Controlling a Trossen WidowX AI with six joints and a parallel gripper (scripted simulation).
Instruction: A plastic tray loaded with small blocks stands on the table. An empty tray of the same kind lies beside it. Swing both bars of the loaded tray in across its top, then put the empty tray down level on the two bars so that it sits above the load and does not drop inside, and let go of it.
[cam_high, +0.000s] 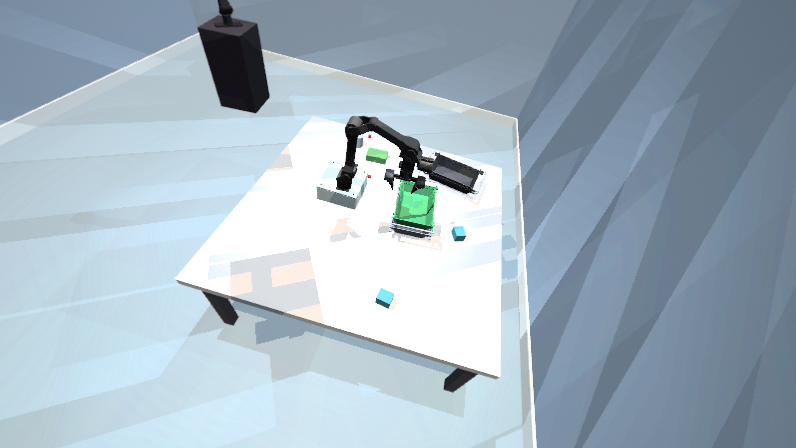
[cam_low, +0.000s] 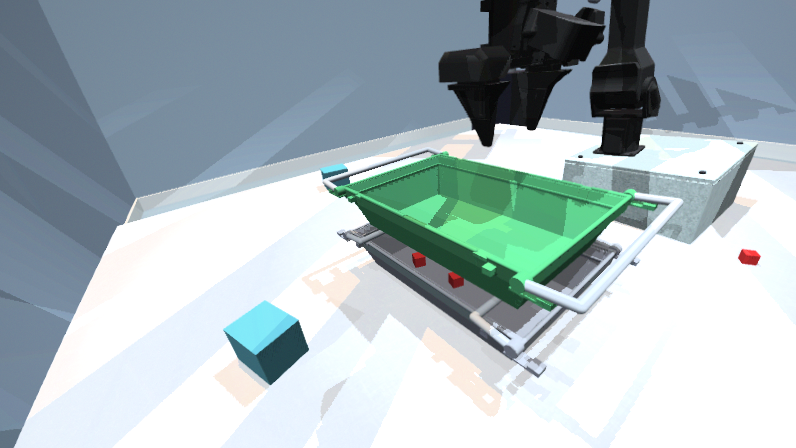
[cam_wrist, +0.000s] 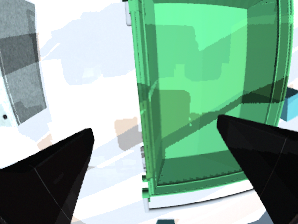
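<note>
The green empty tray (cam_high: 414, 205) (cam_low: 428, 239) (cam_wrist: 200, 50) sits above the grey tray (cam_low: 414, 281) and looks about level. Red blocks (cam_low: 418, 259) (cam_low: 455, 279) show in the gap between them. One grey-tray wire bar (cam_low: 490, 329) lies swung in under the green tray; part of the other bar (cam_low: 370, 238) shows at the far left end, also inward. Where the green tray bears on them is mostly hidden. The green tray's own bars (cam_low: 629, 257) (cam_low: 378, 164) stick outward. My gripper (cam_high: 403, 189) (cam_low: 509, 136) (cam_wrist: 156, 127) is open and empty, above the green tray's base-side long rim.
A black tray (cam_high: 456, 172) stands beyond the stack. Cyan cubes (cam_high: 458, 233) (cam_high: 384, 297) (cam_low: 266, 342) (cam_low: 334, 173) lie around it. A green block (cam_high: 377, 155) and a loose red block (cam_low: 749, 257) lie near the robot's grey base (cam_high: 337, 192) (cam_low: 640, 194).
</note>
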